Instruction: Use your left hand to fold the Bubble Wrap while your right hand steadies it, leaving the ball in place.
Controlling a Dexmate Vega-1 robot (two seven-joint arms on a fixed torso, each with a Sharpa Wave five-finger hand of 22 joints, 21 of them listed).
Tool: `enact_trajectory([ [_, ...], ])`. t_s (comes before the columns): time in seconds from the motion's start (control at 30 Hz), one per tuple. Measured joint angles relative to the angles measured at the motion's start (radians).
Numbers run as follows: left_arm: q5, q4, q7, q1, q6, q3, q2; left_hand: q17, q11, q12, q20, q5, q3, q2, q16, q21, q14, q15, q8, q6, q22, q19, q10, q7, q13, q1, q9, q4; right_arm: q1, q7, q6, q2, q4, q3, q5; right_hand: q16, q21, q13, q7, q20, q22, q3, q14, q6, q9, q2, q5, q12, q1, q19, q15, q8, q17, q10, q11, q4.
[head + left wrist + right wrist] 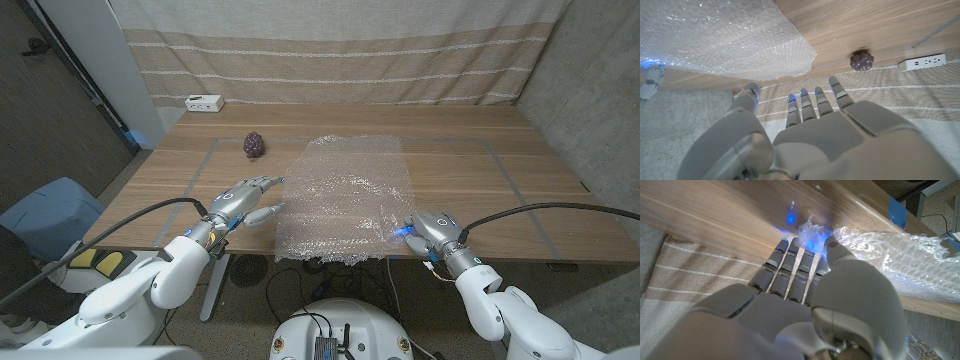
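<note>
Head view high, looking down over table (500, 170); wrist views close, inverted; all share bubble wrap (345, 195).

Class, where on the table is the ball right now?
In the head view the ball sits on the far left, beyond the left hand, left of the Bubble Wrap.

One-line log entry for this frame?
clear bubble wrap sheet: flat | left hand: open at edge | right hand: pressing corner | purple ball: apart
</note>
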Motion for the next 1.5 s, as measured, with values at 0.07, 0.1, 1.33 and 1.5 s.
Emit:
enact_trajectory([
  [0.07, 0.005, -0.001, -0.008, -0.004, 0.005, 0.004, 0.006, 0.000, 0.000, 0.000, 0.000, 0.000, -0.007, -0.021, 0.000, -0.003, -0.004, -0.003, 0.000, 0.000, 0.000, 0.000, 0.000, -0.003, 0.000, 0.002, 0.000, -0.005, -0.003, -0.021, 0.014, 0.007, 0.009, 0.005, 0.000, 0.007, 0.000, 0.000, 0.000, -0.002, 0.000, -0.008, 0.001, 0.015, 0.000, 0.002, -0.004, 0.006, 0.002, 0.002, -0.001, 0.004, 0.004, 0.012, -0.001, 0.000],
  [0.1, 0.008, -0.002, -0.013, -0.006, 0.008, 0.007, 0.009, 0.000, 0.000, 0.000, 0.000, 0.000, -0.016, -0.033, 0.000, -0.003, -0.005, -0.005, 0.000, 0.007, -0.001, 0.000, 0.000, -0.009, 0.000, -0.002, 0.000, -0.006, -0.005, -0.031, 0.020, 0.011, 0.013, 0.008, 0.000, 0.008, 0.000, -0.002, 0.000, -0.002, 0.000, -0.008, 0.006, 0.018, 0.000, 0.002, -0.004, 0.007, 0.002, 0.002, -0.001, 0.004, 0.005, 0.017, 0.001, 0.000],
  [1.33, 0.398, -0.065, -0.277, -0.130, 0.239, 0.203, 0.143, 0.000, -0.075, 0.072, -0.013, 0.038, -0.078, -0.195, 0.035, -0.018, 0.141, -0.085, 0.056, 0.307, -0.012, 0.056, 0.286, -0.031, 0.010, 0.182, 0.005, -0.013, 0.039, -0.243, 0.080, 0.260, 0.140, 0.045, -0.006, 0.063, 0.000, 0.033, 0.034, 0.015, 0.000, -0.021, 0.186, 0.099, -0.007, -0.001, -0.008, 0.111, 0.015, -0.004, -0.035, 0.007, 0.034, 0.163, 0.040, 0.002],
  [1.5, 0.455, -0.054, -0.311, -0.159, 0.256, 0.240, 0.134, 0.000, -0.076, 0.072, -0.014, 0.038, -0.083, -0.196, 0.035, -0.018, 0.160, -0.081, 0.060, 0.337, -0.012, 0.057, 0.298, -0.032, 0.010, 0.191, 0.005, -0.007, 0.039, -0.254, 0.092, 0.269, 0.143, 0.056, 0.019, 0.058, 0.000, 0.038, 0.034, 0.015, 0.000, -0.017, 0.189, 0.099, -0.006, -0.001, -0.008, 0.112, 0.015, -0.004, -0.039, 0.007, 0.029, 0.163, 0.041, -0.002],
])
